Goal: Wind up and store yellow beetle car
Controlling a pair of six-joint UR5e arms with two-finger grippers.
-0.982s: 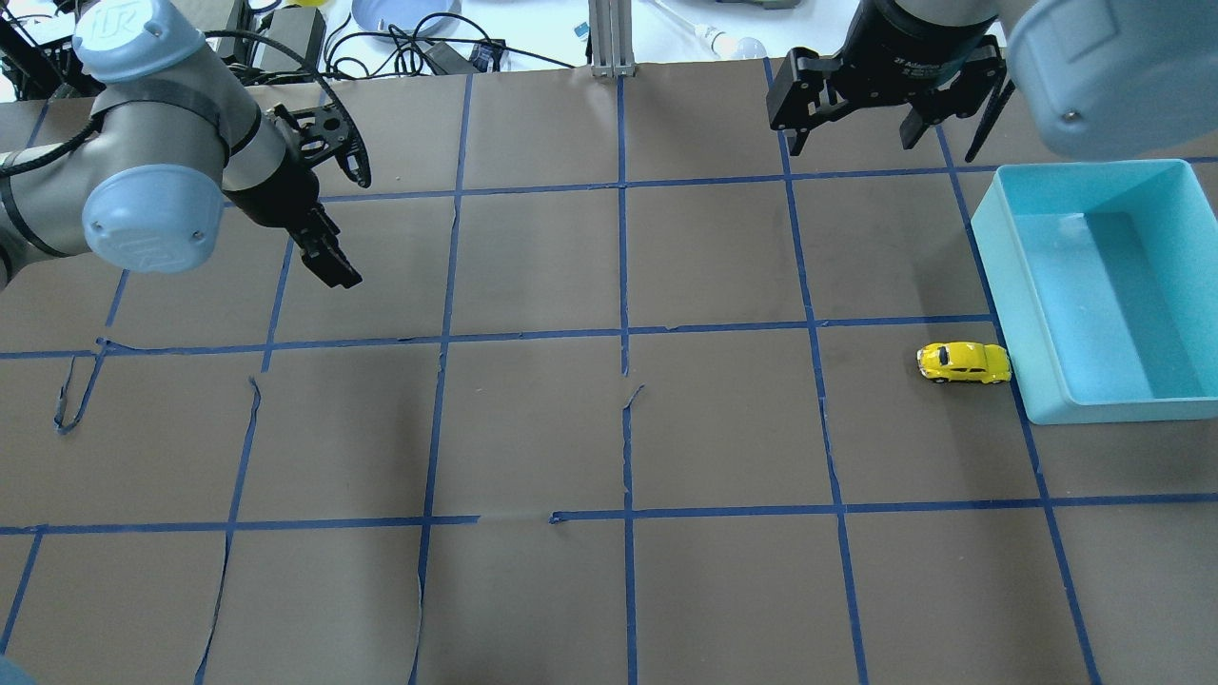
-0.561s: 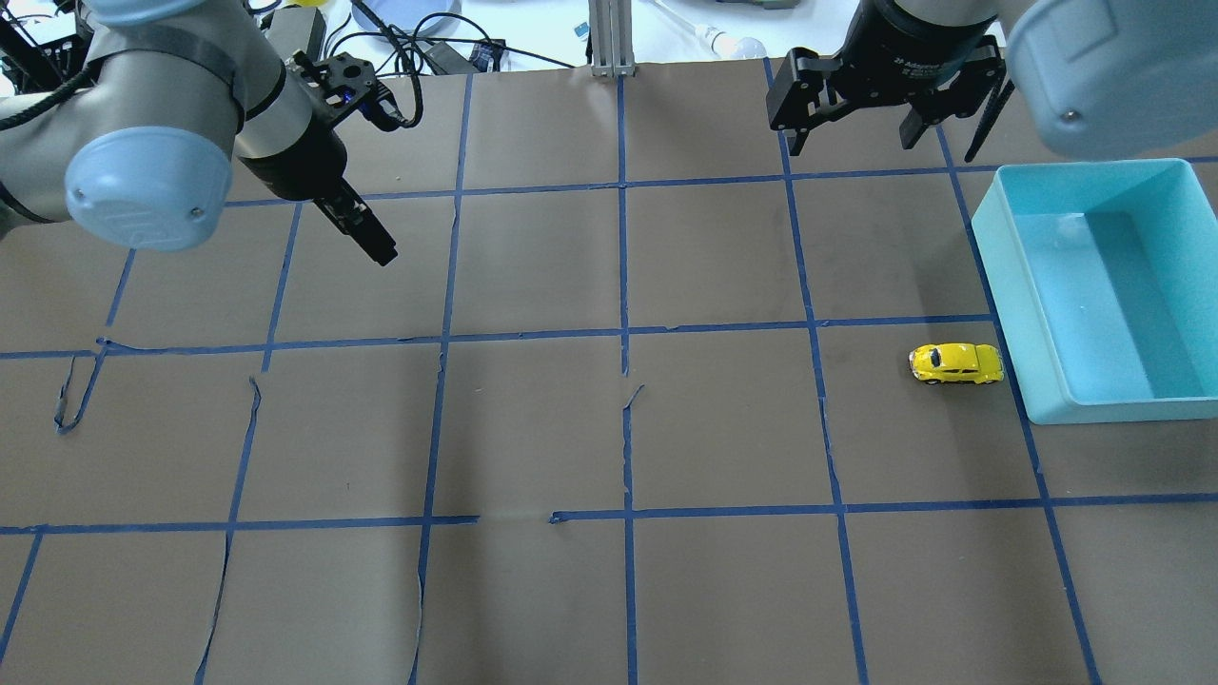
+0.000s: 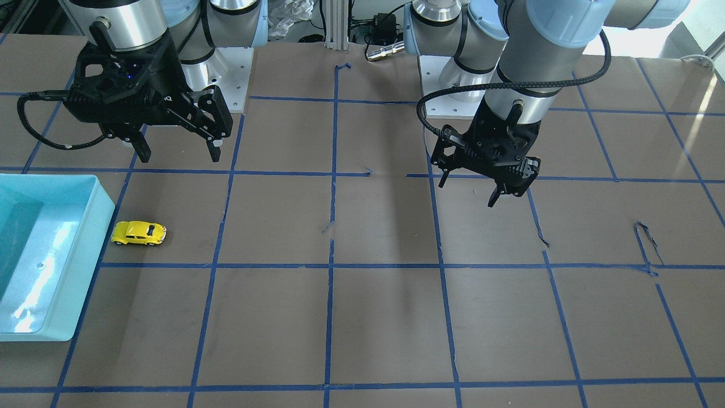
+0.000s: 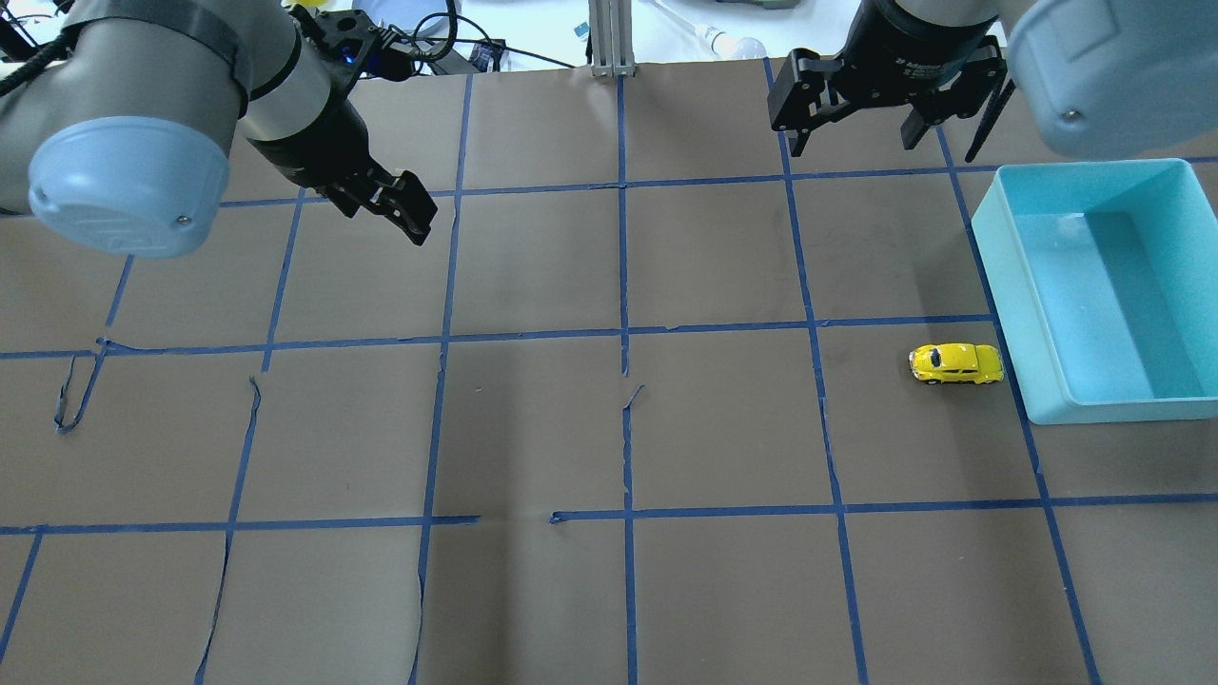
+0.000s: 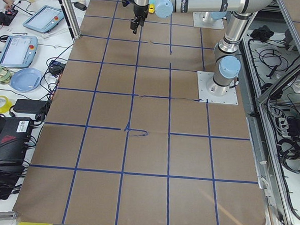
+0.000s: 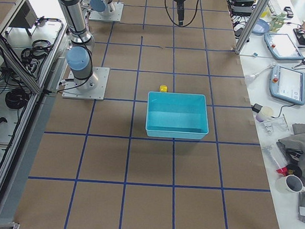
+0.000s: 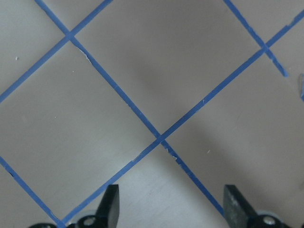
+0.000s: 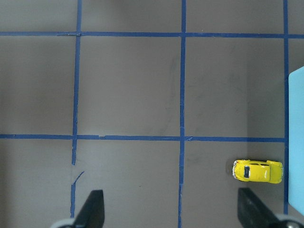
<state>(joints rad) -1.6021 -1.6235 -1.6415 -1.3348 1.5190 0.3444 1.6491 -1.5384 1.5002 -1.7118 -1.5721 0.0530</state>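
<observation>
The yellow beetle car (image 4: pixel 955 364) stands on its wheels on the brown table, just left of the teal bin (image 4: pixel 1011 314), with a small gap between them. It also shows in the front view (image 3: pixel 139 233) and the right wrist view (image 8: pixel 258 171). My right gripper (image 4: pixel 850 143) is open and empty, high above the table behind the car; in its wrist view the gripper (image 8: pixel 173 213) has the car to the right of its centre. My left gripper (image 4: pixel 390 214) is open and empty, far to the car's left; its wrist view (image 7: pixel 172 209) shows only taped table.
The teal bin (image 3: pixel 105 209) is empty and sits at the table's right side. Blue tape lines grid the brown table cover (image 4: pixel 618 428), with some peeled ends. Clutter and cables lie beyond the far edge.
My left arm has swung toward the table's middle and its gripper has turned. The car has crept slightly away from the bin. The right gripper has not moved.
</observation>
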